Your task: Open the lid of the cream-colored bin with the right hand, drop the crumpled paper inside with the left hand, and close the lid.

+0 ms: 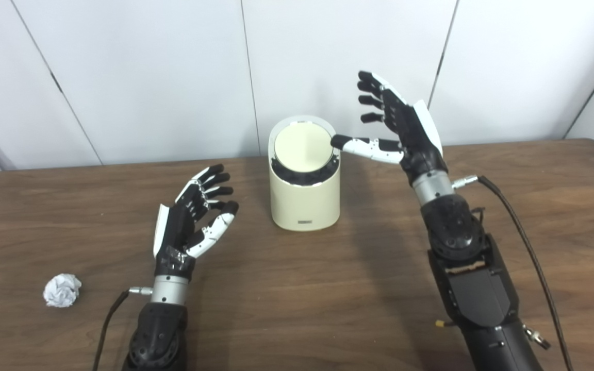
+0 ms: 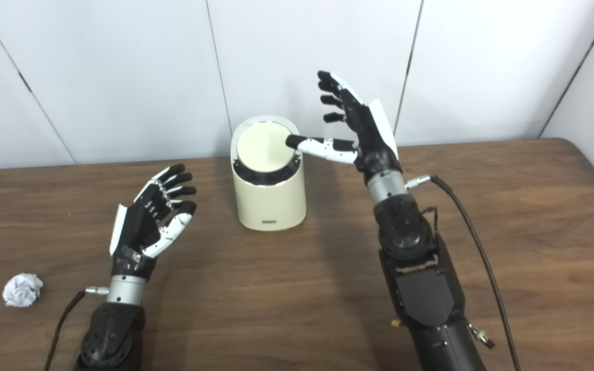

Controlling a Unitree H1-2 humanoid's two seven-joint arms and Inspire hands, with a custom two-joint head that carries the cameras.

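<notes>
Left eye view: right hand [image 1: 405, 129] splayed, thumb above bin [image 1: 305, 198] lid [image 1: 303, 154]; left hand [image 1: 194, 219] released, crumpled paper [image 1: 62, 290] beside its wrist.

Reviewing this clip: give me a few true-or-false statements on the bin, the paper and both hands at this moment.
1. The crumpled white paper ball lies on the brown wooden table. True.
2. The left hand holds the paper. False: it is open and empty, with the paper apart from it.
3. The right hand has its thumb above the rim of the cream-colored cylindrical bin. True.
4. The paper is inside the bin. False: it is on the table, near the left edge.
</notes>
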